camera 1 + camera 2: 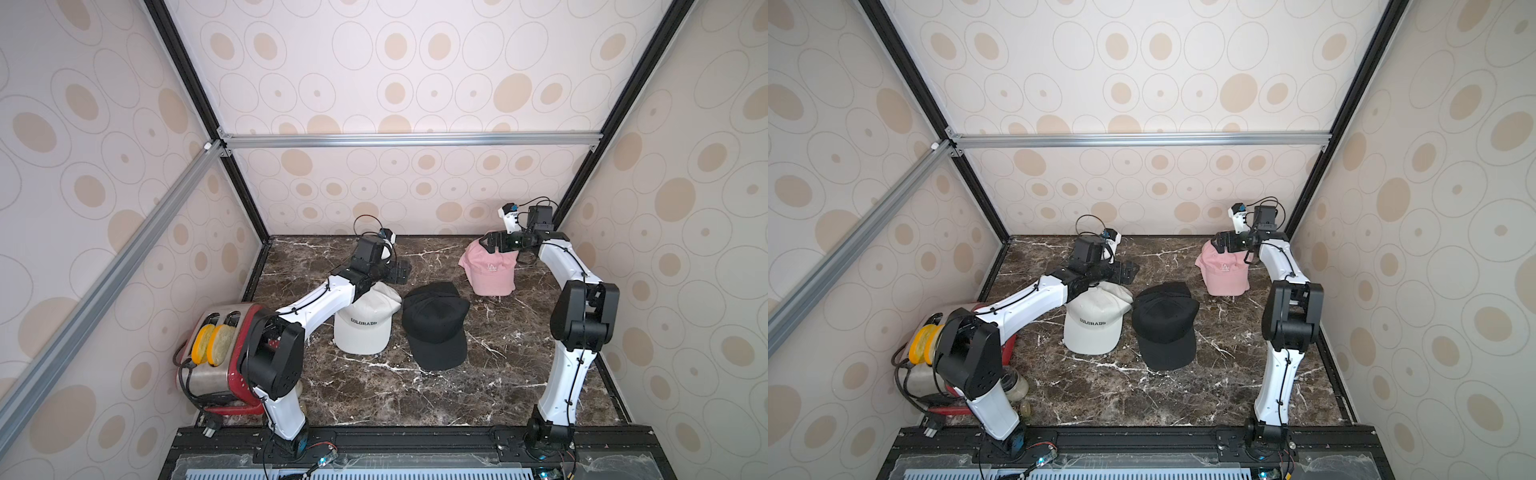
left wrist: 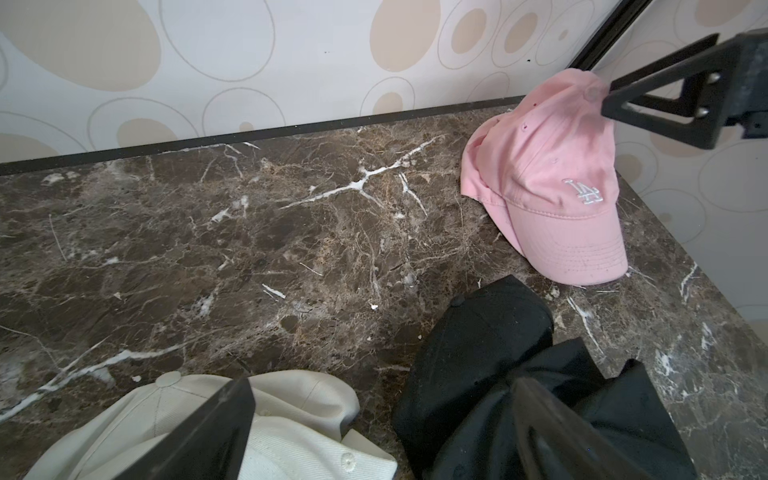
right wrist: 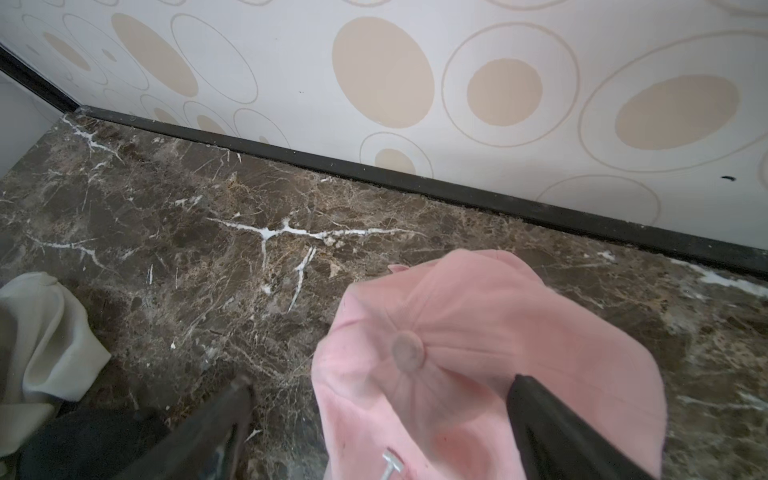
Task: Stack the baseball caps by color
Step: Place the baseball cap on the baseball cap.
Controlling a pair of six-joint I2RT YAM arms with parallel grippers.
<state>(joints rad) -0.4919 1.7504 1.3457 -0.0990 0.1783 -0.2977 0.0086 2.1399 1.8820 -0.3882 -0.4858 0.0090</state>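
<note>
Baseball caps (image 1: 436, 324) look sorted: white stack (image 1: 362, 328), black, pink stack (image 1: 492, 276), no strays. Left gripper (image 1: 400, 273) and right gripper (image 1: 490, 246) gape wide, empty.

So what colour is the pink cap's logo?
White; the logo shows best in the left wrist view.

Dark brown marble tabletop (image 1: 374, 386), white-veined, carrying three cap heaps and a toaster.
White caps (image 1: 362, 330) lie left of centre, with black caps (image 1: 436, 328) just beside them. Pink caps (image 1: 490, 272) sit apart near the far right corner. A red toaster (image 1: 216, 365) (two round slices in its slots) stands at the near left.
</note>
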